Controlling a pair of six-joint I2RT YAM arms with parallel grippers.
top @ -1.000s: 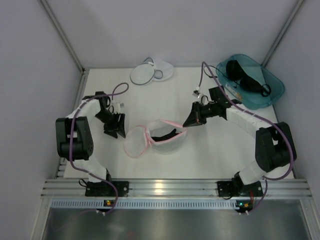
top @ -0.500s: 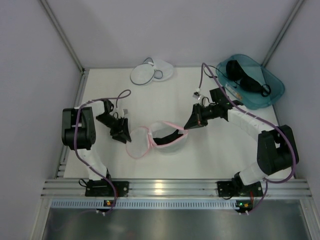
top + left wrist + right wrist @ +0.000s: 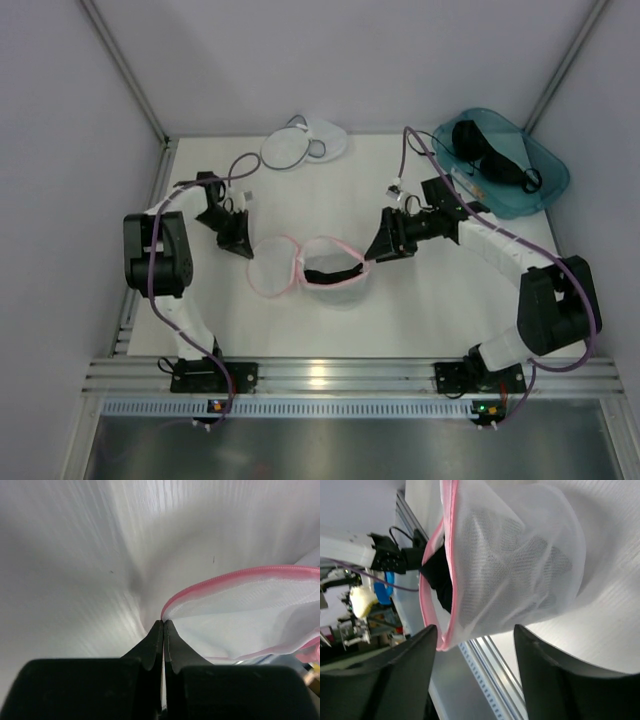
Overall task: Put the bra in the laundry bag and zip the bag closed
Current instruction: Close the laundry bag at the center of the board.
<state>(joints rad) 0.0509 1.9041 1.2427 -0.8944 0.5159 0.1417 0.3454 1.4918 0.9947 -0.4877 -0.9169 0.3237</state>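
Left pincer (image 3: 163,622) has its jaws pressed together, and their tips sit right at the edge of the pink zip rim of the laundry bag (image 3: 335,296). Whether any mesh is caught between them I cannot tell.

The bag lies open near the middle of the table (image 3: 420,320). One flat, disc-like half is spread toward the left arm, and the other half stands up as a domed white mesh cup toward the right arm. The bra (image 3: 330,272) lies inside that cup as a dark strip just under the pink rim. In the right wrist view it shows as a black shape through the mesh and at the mouth.

The right pincer (image 3: 474,630) is spread, with its two fingers well apart. It sits just beside the right side of the cup, and the mesh wall lies ahead of the gap between the fingers. It grips nothing.

Well behind the bag, at the far edge of the table, lies a second round mesh bag with a grey rim (image 3: 290,150), also open in two halves. At the far right corner stands a teal bin (image 3: 545,190) holding more black garments (image 3: 485,155).
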